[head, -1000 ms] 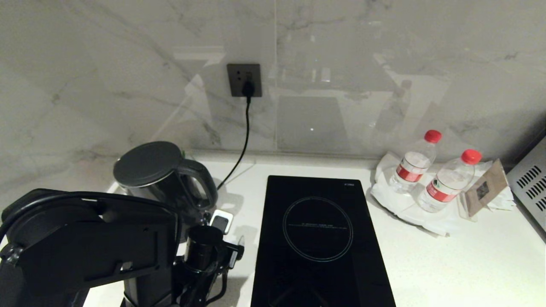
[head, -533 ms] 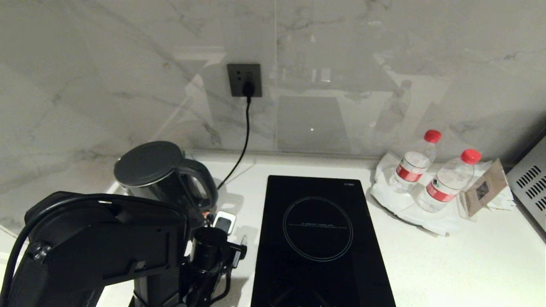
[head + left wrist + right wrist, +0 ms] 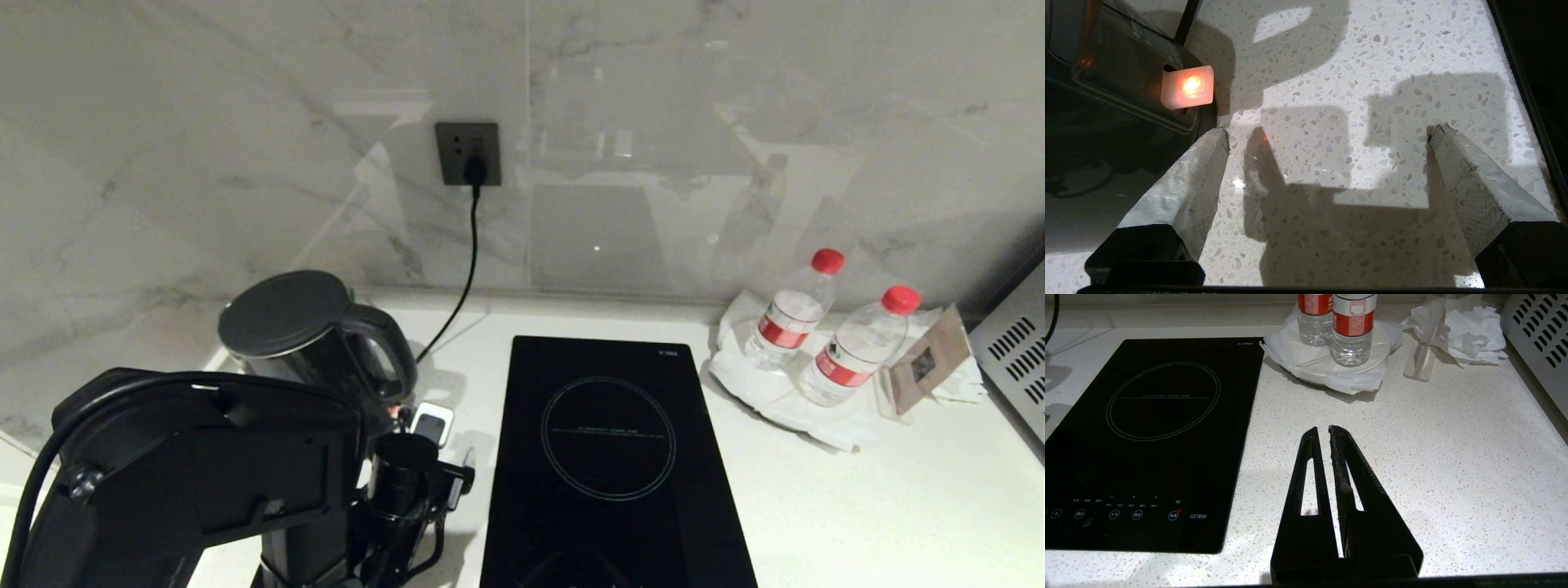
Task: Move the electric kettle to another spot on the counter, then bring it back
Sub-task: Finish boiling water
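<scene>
We read "C21EW" at the front corner of the induction hob, beside its row of touch controls; the small brand word at its far corner is too fine for us to make out. Beyond the hob, two water bottles with red-and-white labels stand on a white plate; their print is unreadable.

The electric kettle stands on the tabletop just beside the hob, on the side away from the bottles, its handle turned toward the hob. A lit orange switch glows at its foot. A black cord runs from behind the kettle up to the wall socket.

Our left pincer hangs over bare tabletop between kettle and hob, fingers spread wide apart with nothing between them, one tip close beside the kettle's foot. Our right pincer hovers over the tabletop on the hob's other side, fingers together and empty.

Compared with a second ago, the left arm has shifted a little toward the hob; the kettle, hob and bottles have not moved.
</scene>
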Controlling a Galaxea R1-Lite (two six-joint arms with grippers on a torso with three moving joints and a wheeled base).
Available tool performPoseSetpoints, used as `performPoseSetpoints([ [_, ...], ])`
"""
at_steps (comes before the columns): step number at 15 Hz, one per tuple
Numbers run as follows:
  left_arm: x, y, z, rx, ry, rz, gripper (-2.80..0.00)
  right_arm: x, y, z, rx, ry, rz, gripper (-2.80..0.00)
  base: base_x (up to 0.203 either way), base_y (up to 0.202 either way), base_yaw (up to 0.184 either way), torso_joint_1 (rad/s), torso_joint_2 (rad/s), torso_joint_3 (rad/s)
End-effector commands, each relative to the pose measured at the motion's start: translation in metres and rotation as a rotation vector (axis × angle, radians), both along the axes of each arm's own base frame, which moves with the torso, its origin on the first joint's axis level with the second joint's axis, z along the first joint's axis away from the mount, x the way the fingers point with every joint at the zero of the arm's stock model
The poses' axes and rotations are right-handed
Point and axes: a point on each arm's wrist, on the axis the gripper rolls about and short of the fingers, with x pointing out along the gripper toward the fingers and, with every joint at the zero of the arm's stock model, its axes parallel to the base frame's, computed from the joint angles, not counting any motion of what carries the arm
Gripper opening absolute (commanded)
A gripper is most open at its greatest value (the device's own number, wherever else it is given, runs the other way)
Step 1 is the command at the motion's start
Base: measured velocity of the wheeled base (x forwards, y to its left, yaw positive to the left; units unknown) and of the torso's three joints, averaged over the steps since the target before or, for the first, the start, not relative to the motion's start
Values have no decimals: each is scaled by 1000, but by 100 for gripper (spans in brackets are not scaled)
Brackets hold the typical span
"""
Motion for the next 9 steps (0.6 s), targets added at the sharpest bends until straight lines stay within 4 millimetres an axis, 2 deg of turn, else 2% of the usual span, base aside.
performPoseSetpoints([
  [1,-4,-2,0,-2,0,-10,0,0,0,0,0,0,0,-280,0,0,0,0,0,0],
  [3,-11,-6,-2,4,12,-25,0,0,0,0,0,-1,-1,-280,0,0,0,0,0,0],
  [9,-8,-8,-1,-1,3,-24,0,0,0,0,0,-1,0,-280,0,0,0,0,0,0],
])
